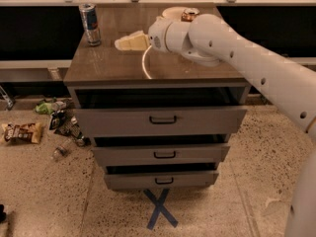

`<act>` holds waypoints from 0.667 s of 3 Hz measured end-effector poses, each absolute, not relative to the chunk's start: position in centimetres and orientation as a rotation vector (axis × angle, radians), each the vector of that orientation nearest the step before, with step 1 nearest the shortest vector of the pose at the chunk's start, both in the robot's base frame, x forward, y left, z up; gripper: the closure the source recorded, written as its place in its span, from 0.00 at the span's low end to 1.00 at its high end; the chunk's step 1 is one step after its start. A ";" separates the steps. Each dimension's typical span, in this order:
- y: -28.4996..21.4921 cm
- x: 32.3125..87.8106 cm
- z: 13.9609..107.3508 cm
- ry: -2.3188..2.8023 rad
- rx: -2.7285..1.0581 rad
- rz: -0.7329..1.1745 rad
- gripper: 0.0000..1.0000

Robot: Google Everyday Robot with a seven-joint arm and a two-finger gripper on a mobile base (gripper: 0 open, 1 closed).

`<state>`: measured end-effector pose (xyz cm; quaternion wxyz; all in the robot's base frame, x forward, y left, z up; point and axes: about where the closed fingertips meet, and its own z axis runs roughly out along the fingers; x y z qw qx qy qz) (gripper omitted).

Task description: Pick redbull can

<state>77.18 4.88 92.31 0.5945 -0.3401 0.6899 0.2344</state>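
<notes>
The redbull can (pixel 90 24), tall and slim, blue and silver with a silver top, stands upright near the left edge of the dark cabinet top (pixel 106 68). My gripper (pixel 122 43) hovers over the middle of the top, pointing left at the can. It is a short way to the right of the can, apart from it and holding nothing. The white arm (pixel 237 53) comes in from the right.
A copper-brown can (pixel 189 15) and a white plate (pixel 169 11) sit at the back of the top, partly behind the arm. The cabinet's three drawers (pixel 160 120) stand slightly open. Snack wrappers (pixel 22 131) litter the floor at left. A blue tape X (pixel 159 209) marks the floor.
</notes>
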 end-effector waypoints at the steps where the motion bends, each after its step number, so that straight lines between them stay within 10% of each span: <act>1: 4.9 77.2 92.3 1.603 -0.790 0.545 0.00; 2: 5.4 77.9 92.0 1.608 -0.781 0.538 0.00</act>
